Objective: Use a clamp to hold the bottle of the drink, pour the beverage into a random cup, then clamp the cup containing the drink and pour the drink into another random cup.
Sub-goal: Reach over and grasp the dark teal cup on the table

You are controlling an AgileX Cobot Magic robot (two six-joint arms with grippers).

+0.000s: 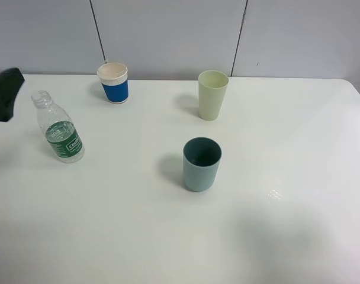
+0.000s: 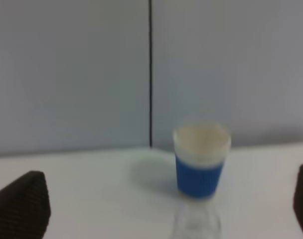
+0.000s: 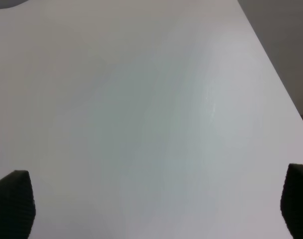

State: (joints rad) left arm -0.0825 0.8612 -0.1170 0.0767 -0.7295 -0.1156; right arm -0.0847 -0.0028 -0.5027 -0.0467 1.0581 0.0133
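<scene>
A clear uncapped bottle (image 1: 59, 128) with a green label stands at the left of the white table (image 1: 286, 225). Its blurred neck also shows in the left wrist view (image 2: 196, 224). A blue-and-white paper cup (image 1: 113, 83) stands behind it, also in the left wrist view (image 2: 200, 159). A pale green cup (image 1: 212, 94) stands at the back middle, and a teal cup (image 1: 201, 164) at the centre. My left gripper (image 1: 7, 92) is open and empty, just left of the bottle, with its jaws wide apart (image 2: 161, 209). My right gripper (image 3: 154, 201) is open over bare table and is out of the high view.
A grey panelled wall (image 1: 168, 29) runs behind the table. The table's right edge (image 3: 276, 74) shows in the right wrist view, with bare white surface around it.
</scene>
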